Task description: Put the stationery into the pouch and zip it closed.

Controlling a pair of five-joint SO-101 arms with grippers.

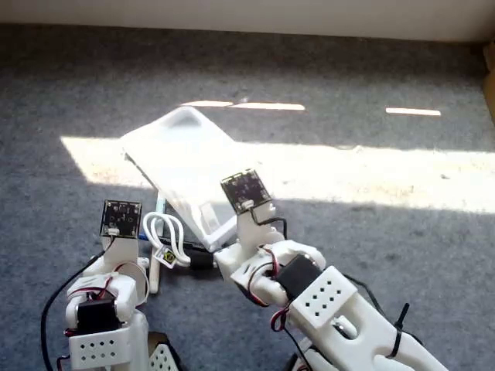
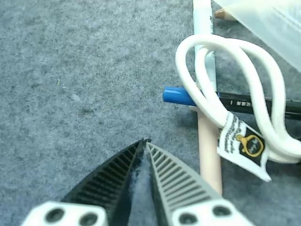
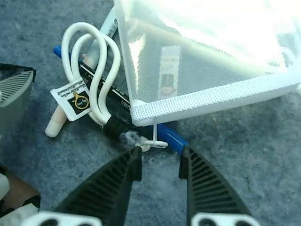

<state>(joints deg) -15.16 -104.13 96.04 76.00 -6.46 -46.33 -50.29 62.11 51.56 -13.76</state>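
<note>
A translucent white mesh pouch (image 1: 186, 158) lies on the grey carpet, one corner (image 3: 141, 110) resting over the stationery. Beside and partly under that corner are a looped white cable (image 2: 235, 84) with a paper tag (image 2: 244, 143), a black pen with a blue cap (image 2: 181, 95) and a cream-white pen (image 2: 209, 150). My left gripper (image 2: 145, 141) is shut with nothing in it, on bare carpet a little short of the blue cap. My right gripper (image 3: 160, 159) is open just in front of the pouch's corner, where a small white zip pull (image 3: 154, 142) hangs over a blue item (image 3: 171, 136).
Grey carpet (image 1: 371, 255) stretches all around, with a bright sunlit band (image 1: 371, 174) crossing over the pouch. A pale wall edge (image 1: 247, 15) runs along the far side. The two arms stand close together by the stationery.
</note>
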